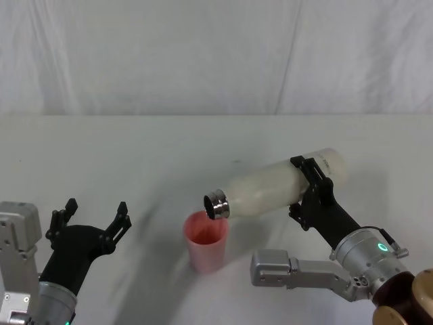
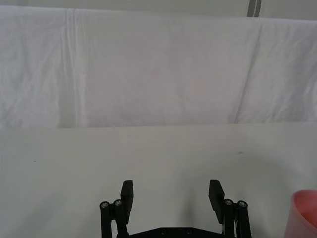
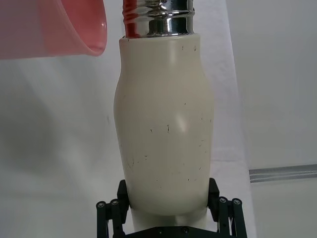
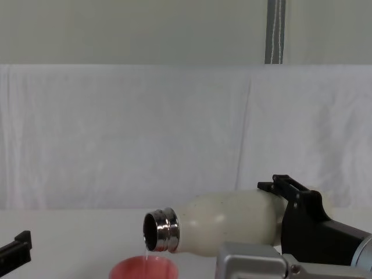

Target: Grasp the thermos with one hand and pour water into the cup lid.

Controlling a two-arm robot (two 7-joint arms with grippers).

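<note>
Your tall cream-white matte thermos [image 1: 274,188] with its shiny threaded steel neck is tipped almost to horizontal above the desk [image 1: 169,149], its open mouth pointing toward the robot's left and sitting just over the far rim of the small round pink-red cup lid [image 1: 206,240]. In the chest view a thin thread of water appears to fall from the lower lip of the neck into the cup lid, though it is faint, so treat that as likely rather than sure.

The right gripper [image 1: 308,189] has its black jaws closed around the thermos body near the base end, holding it off the white desk; the right wrist view shows the jaws pressed against both sides of the bottle.

You are, by my reading, in the pouring step itself: the grasp and the tilt are done, and what remains is to fill the cup lid enough, then bring the thermos upright and set it down. How much water the cup lid holds cannot be told.

There is a small dark mark near the thermos base in the head view, too small to read. No other writing shows.

The left gripper [image 1: 88,220] is parked low on the robot's left, jaws wide apart and holding nothing.
</note>
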